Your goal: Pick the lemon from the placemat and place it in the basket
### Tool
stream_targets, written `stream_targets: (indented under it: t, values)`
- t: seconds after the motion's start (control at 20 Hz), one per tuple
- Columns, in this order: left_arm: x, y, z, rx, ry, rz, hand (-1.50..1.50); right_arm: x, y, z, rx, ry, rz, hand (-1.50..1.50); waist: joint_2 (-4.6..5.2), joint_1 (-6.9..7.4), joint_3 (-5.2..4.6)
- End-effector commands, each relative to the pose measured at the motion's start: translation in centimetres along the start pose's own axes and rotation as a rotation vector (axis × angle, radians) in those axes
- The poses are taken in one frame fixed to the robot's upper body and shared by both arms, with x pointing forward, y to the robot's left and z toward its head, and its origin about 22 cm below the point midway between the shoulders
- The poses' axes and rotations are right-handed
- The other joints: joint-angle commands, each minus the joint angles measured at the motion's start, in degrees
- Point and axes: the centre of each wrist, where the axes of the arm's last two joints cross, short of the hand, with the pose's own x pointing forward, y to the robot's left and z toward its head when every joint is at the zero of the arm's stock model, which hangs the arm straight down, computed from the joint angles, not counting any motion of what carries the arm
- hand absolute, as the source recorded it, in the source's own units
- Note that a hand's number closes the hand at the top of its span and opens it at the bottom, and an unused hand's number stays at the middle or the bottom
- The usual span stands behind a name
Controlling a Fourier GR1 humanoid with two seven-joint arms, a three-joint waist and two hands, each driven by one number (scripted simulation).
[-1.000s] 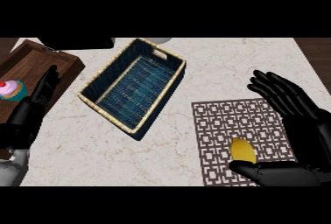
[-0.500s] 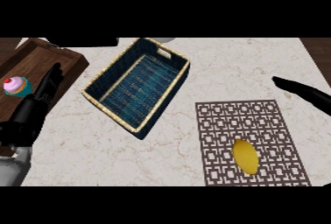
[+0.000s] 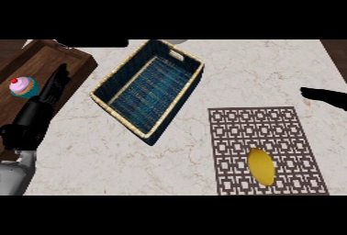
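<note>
A yellow lemon (image 3: 261, 165) lies on the brown patterned placemat (image 3: 265, 124) at the lower right, nothing touching it. The blue woven basket (image 3: 150, 87) with a tan rim sits tilted in the upper middle of the counter and holds nothing. Only the tip of my right hand (image 3: 324, 97) shows at the right edge, above and to the right of the placemat, well away from the lemon. My left hand (image 3: 49, 94) rests at the left edge with straight fingers pointing up, holding nothing.
A dark wooden tray (image 3: 47, 57) at the upper left carries a cupcake (image 3: 23, 86) with pink frosting. A white object's edge (image 3: 175, 41) shows behind the basket. Bare marble counter lies between basket and placemat.
My right hand has pulled back from over the lemon toward the right edge, leaving the lemon uncovered on the placemat. The view has shifted slightly. The left hand has stayed put.
</note>
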Motion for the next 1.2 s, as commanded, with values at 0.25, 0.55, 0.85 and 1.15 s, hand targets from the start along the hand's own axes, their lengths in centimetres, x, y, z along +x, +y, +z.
stream_targets:
  t: [0.25,0.55,0.85,1.15]
  values:
    - [-1.2,0.6,1.6,-0.001,-0.014,-0.009,0.0,-2.4,2.4,-1.2,0.079,0.026,0.027,-1.5,-0.04,0.18,0.06]
    - [-0.6,-0.7,0.2,-0.004,-0.002,0.016,0.0,-2.7,4.9,-5.5,0.147,0.085,0.09,-1.5,0.12,0.62,0.07]
    - [-0.5,-0.3,-1.7,-0.014,0.0,0.007,0.0,-5.4,8.3,-7.1,0.202,0.116,0.11,-1.5,0.18,0.03,0.11]
    - [-0.4,0.5,-0.5,-0.007,-0.017,0.008,0.0,-5.7,8.4,-7.0,0.168,0.116,0.09,-1.5,0.0,0.08,0.06]
